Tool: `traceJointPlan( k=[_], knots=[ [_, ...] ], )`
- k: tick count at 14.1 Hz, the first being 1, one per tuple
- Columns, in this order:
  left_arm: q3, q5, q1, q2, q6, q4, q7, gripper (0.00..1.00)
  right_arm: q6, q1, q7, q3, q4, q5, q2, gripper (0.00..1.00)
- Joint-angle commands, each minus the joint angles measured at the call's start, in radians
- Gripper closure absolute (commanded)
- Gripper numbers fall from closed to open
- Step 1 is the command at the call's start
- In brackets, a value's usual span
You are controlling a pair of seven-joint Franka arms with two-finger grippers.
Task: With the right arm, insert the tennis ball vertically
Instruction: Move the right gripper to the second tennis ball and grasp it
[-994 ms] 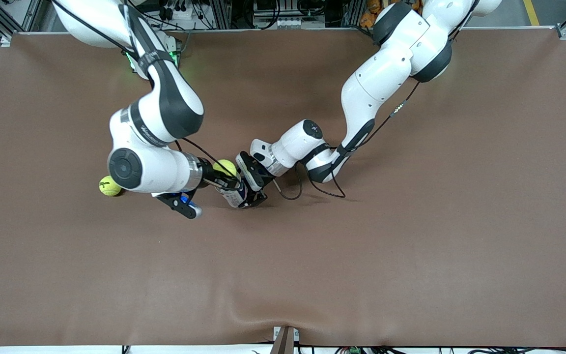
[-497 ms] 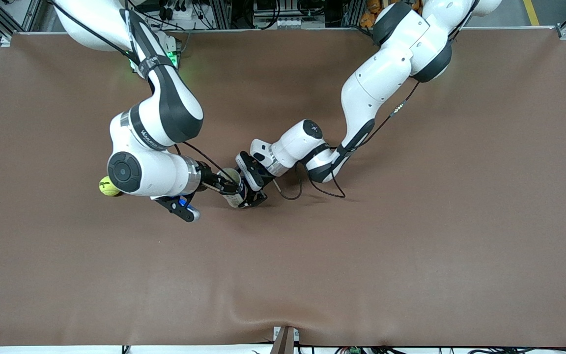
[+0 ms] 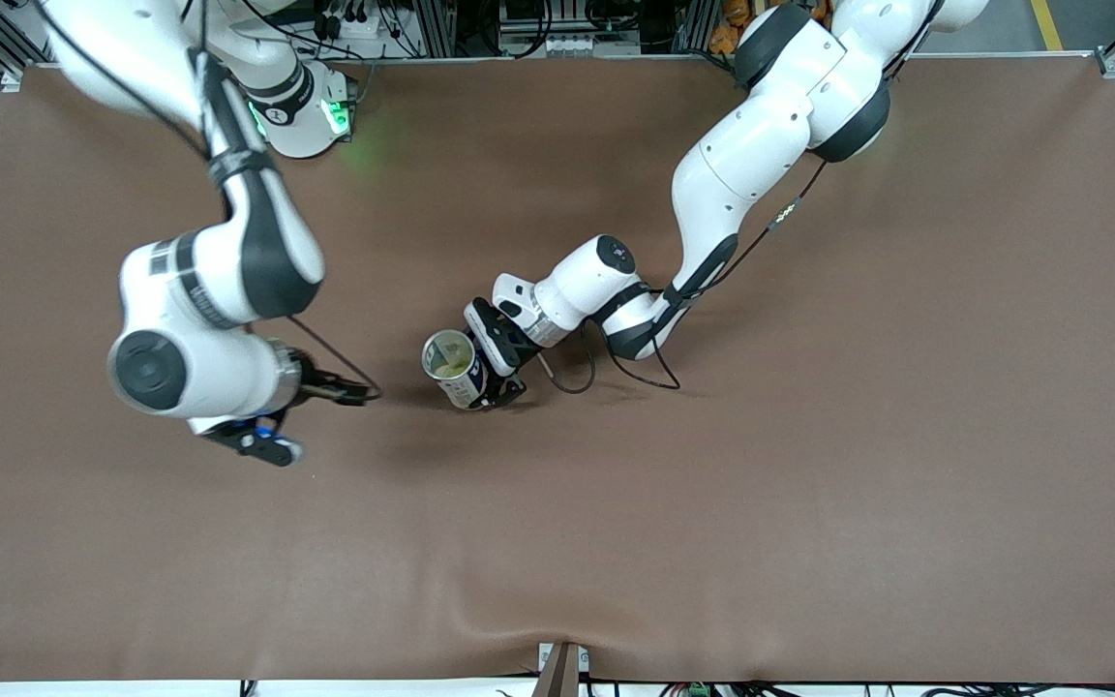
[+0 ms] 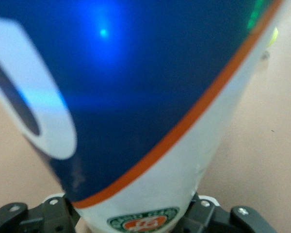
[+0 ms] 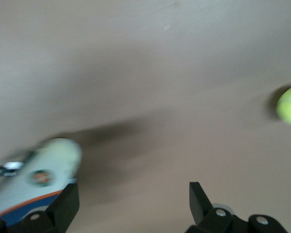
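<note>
brown table cover (image 3: 809, 465), cable clutter (image 3: 557, 29)

Front view: even overhead light, bright, sharp except for motion-blurred right arm. Soft dark shadow on table (image 3: 809, 465) under right arm and beside can (image 3: 453, 368). Green LED glow at right arm base. Left wrist view: can (image 4: 136, 107) fills frame, badly out of focus, blue glare spot plus pale reflection on its side. Right wrist view: heavy motion blur, dim and greyish; ball (image 5: 290, 104) smeared, can (image 5: 36, 179) smeared, long dark streaked shadow beside it.
</note>
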Motion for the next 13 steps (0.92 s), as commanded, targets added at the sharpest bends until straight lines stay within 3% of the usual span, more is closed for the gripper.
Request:
traceJointPlan(
  k=[1, 8, 13],
  knots=[
    [0.003, -0.004, -0.008, 0.012, 0.007, 0.011, 0.005, 0.20, 0.034, -0.118, -0.210, 0.014, -0.123, -0.064, -0.042, 0.00],
    [0.023, -0.004, -0.015, 0.011, 0.007, 0.011, 0.006, 0.20, 0.264, -0.297, -0.478, 0.014, -0.398, -0.118, -0.036, 0.00],
    [0.023, -0.008, -0.013, 0.012, 0.007, 0.011, 0.003, 0.20, 0.280, -0.316, -0.505, 0.014, -0.461, -0.118, -0.030, 0.00]
  ],
)
